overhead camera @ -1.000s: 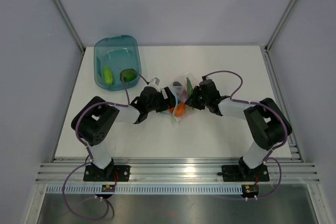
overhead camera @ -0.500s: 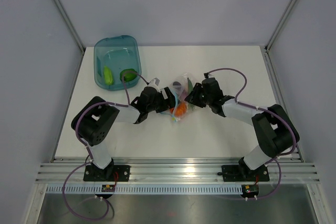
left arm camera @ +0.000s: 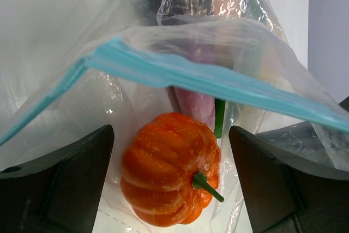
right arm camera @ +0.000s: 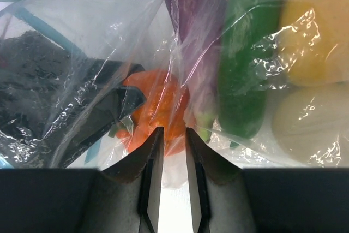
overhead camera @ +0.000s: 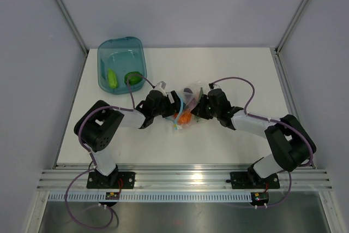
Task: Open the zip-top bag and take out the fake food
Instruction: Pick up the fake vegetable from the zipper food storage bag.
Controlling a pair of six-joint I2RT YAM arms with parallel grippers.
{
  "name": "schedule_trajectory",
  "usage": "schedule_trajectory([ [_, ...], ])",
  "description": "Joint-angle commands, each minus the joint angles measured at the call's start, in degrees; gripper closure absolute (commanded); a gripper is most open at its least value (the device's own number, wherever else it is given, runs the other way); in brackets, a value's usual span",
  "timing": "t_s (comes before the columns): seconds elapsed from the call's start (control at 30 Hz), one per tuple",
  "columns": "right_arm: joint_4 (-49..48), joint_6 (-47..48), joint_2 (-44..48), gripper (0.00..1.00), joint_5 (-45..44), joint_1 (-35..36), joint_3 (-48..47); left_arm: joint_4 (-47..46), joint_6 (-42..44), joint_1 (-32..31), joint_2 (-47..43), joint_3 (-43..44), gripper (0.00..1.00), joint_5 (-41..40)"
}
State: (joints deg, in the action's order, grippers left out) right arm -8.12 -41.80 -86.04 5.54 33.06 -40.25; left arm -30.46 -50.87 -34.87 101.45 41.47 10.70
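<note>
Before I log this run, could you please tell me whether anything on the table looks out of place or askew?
Nothing looks spilled or damaged. The zip-top bag lies crumpled between the left gripper and right gripper, its blue zip strip running slantwise and the mouth gaping, with the orange toy sitting right at the opening.

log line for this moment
left end effector: open, flanking orange plastic pumpkin | right end effector: nearly closed at clear crinkly zip-top bag

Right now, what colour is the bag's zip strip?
Light blue zip strip, best in left wrist view.
</note>
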Motion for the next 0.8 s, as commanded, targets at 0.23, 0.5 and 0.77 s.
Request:
schedule_trajectory([
  [0.23, -1.55, 3.48, -1.06, 0.81, 0.44, 2.62, -1.76, 0.4, 0.33, -0.2, -1.87, 1.86, 0.1, 0.46],
  [0.5, 5.04, 7.35, 7.81, 0.69, -8.17, 3.24, -1.76, 1.45, 0.86, 0.33, -3.1, 1.42, 0.1, -0.85],
  [0.77, 3.82, 10.15, 12.74, 0.6, -5.99, 6.05, 1.84, 1.81, 0.77, 0.51, -3.54, 1.5, 0.1, -0.68],
])
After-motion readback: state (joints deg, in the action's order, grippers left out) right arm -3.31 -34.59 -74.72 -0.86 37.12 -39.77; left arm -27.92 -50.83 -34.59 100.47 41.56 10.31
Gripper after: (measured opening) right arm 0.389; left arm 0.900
